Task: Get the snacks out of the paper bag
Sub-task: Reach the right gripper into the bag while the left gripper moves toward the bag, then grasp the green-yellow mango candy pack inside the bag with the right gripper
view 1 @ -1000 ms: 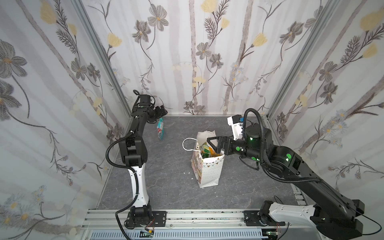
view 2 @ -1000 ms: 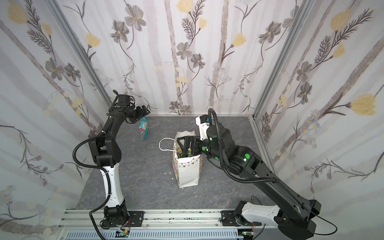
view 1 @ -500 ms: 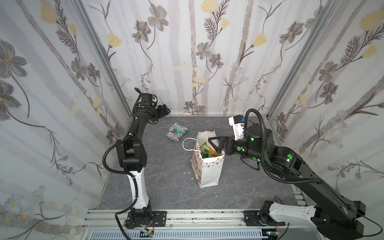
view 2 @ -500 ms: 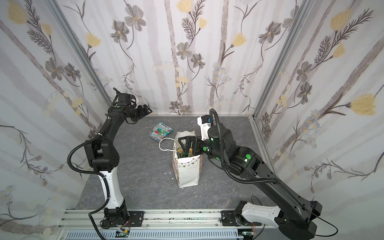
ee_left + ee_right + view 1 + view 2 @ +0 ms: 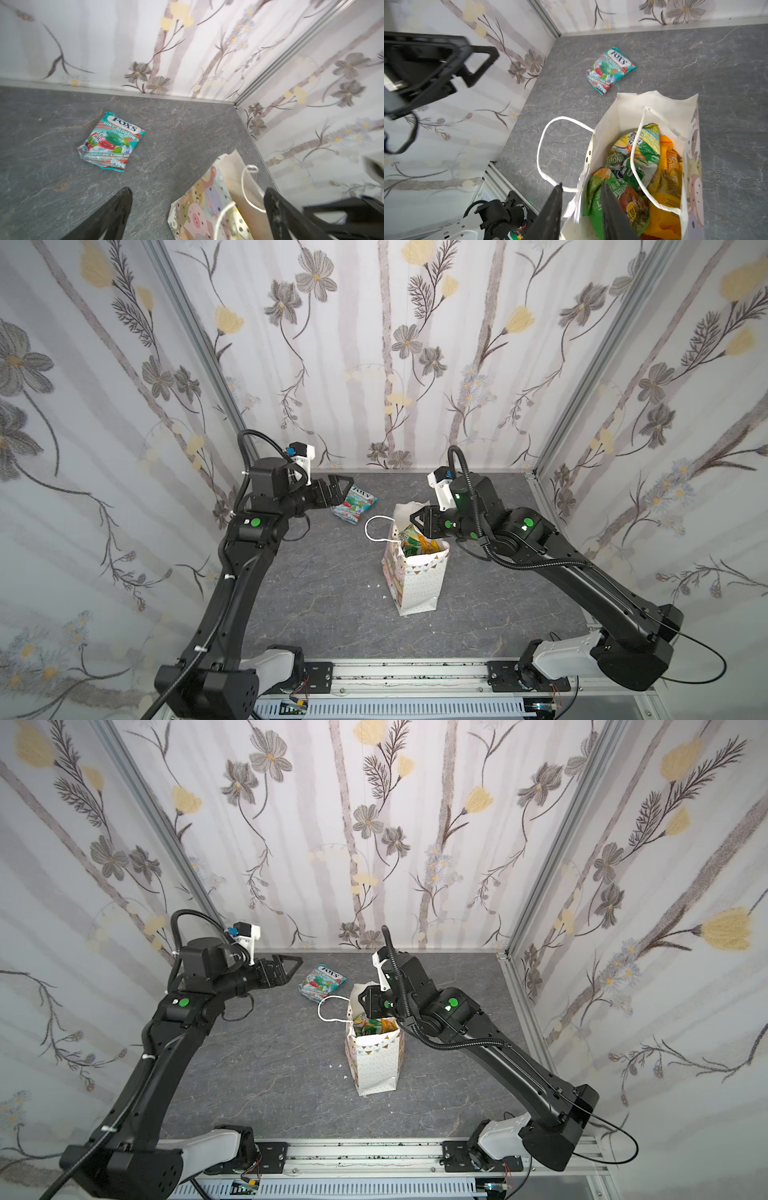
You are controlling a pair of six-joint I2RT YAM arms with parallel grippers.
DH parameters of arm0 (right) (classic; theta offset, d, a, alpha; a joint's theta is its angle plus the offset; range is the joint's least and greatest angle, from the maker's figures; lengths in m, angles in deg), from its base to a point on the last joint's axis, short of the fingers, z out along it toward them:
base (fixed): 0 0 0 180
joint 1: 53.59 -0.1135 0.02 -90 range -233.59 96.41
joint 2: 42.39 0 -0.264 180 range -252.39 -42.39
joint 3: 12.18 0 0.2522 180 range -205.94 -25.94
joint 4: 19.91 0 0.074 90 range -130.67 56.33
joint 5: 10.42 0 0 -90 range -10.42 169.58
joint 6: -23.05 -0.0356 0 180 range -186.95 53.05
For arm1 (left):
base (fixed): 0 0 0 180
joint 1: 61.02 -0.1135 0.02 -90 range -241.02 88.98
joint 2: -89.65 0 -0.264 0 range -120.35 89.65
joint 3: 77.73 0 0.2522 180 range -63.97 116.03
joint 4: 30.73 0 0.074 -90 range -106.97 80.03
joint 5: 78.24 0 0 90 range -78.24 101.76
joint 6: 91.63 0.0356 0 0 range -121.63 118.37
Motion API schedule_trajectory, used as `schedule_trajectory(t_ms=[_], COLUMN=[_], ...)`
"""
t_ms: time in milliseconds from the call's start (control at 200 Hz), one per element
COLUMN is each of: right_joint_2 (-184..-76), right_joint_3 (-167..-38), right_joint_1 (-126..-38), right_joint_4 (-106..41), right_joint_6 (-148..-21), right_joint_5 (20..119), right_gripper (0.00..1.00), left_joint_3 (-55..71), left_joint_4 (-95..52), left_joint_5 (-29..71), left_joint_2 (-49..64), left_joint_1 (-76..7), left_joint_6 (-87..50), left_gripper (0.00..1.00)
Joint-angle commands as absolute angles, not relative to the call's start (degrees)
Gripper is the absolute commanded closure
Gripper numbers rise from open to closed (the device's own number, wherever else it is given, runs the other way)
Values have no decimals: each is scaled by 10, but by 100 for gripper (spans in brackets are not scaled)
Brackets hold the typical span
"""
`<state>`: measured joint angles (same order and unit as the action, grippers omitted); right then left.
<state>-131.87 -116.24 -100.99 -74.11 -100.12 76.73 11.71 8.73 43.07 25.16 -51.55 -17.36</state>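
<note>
The white paper bag stands upright mid-table. Several snacks fill it: a green packet, a yellow-green one and an orange one. A teal FOX'S packet lies flat on the table behind the bag. My left gripper hangs open and empty just left of that packet. My right gripper is at the bag's far rim. Its jaws stand narrow, with the rim and the green packet's edge between them. Whether they pinch is unclear.
Flowered walls close the back and both sides, and a metal rail runs along the front. One white cord handle loops out on the bag's left. Small white paper scraps lie left of the bag.
A second ago my left gripper held the teal packet in the air at the back left. The packet now lies on the table and that gripper is empty. My right jaws have narrowed at the bag's rim.
</note>
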Motion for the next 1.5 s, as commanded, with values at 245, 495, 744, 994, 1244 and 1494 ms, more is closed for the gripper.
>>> schedule_trajectory(t_ms=[245,495,744,994,1244,1494], right_joint_2=[-1437,-1488,-1520,-1558,-1597,-1646], right_joint_3=[-1197,-1209,-1219,-1230,-1229,-1225], right_joint_1=[-982,-983,-984,-985,-989,-1005], right_joint_4=[-814,-859,-877,-885,-881,-869], right_joint_6=[-976,-986,-992,-993,-998,-993], right_joint_5=[770,787,792,768,773,765], right_gripper=[80,80,77,58,40,31], left_joint_3=[122,112,101,105,119,123], left_joint_4=[245,248,256,259,267,266], left_joint_5=[448,443,442,421,404,389], left_joint_2=[403,458,464,458,450,443], left_joint_1=[-420,-412,-413,-412,-412,-412], left_joint_6=[-47,-57,-40,-36,-22,-22], left_gripper=[0,0,0,0,0,0])
